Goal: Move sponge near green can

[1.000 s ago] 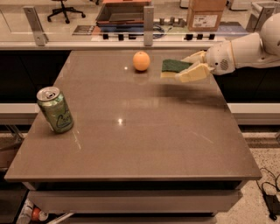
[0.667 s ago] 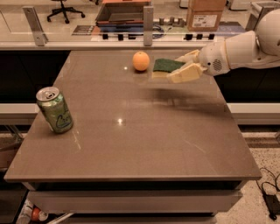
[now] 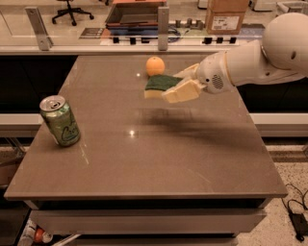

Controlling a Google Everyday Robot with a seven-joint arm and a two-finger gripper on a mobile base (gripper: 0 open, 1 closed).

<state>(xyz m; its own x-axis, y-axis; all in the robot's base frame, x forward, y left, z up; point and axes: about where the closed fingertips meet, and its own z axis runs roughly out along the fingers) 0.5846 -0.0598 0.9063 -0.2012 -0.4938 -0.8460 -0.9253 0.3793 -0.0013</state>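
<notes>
Gripper [image 3: 176, 83] clenched on sponge [image 3: 160, 83], aloft; green can [image 3: 60, 121] well apart toward 8 o'clock; carry, set-down left.

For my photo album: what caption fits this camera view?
The gripper holds the sponge above the table beside an orange, far from the green can at the left edge.

On my feed the brown desk [image 3: 192, 158] carries an orange [image 3: 155, 66] near its far edge. The claw [image 3: 169, 87] hangs just in front of it, above the surface. Beyond the desk I see a cardboard box [image 3: 227, 15], a dark tray [image 3: 137, 14] and an office chair [image 3: 71, 8] — cables [image 3: 293, 214] lie on the floor at right.
</notes>
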